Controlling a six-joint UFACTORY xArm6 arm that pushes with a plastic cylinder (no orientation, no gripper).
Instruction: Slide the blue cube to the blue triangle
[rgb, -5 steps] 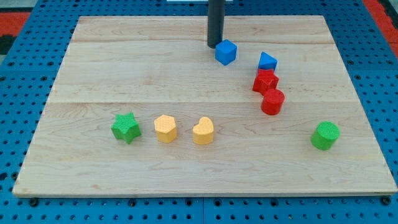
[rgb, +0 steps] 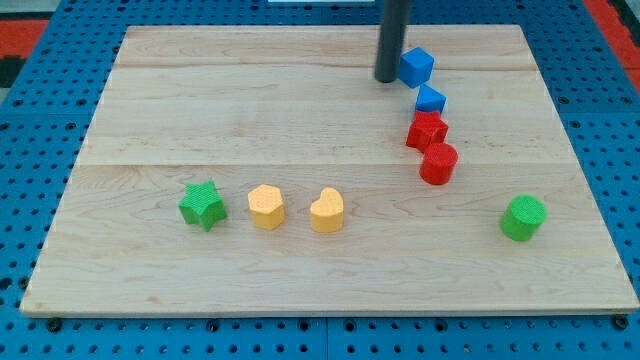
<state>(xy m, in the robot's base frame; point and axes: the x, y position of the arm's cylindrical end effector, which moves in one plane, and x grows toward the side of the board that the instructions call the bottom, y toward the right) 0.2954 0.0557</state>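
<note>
No text, label, brand, number or sign can be read anywhere in the camera view; the wooden surface is bare of print; the blocks carry no markings that can be made out.
</note>
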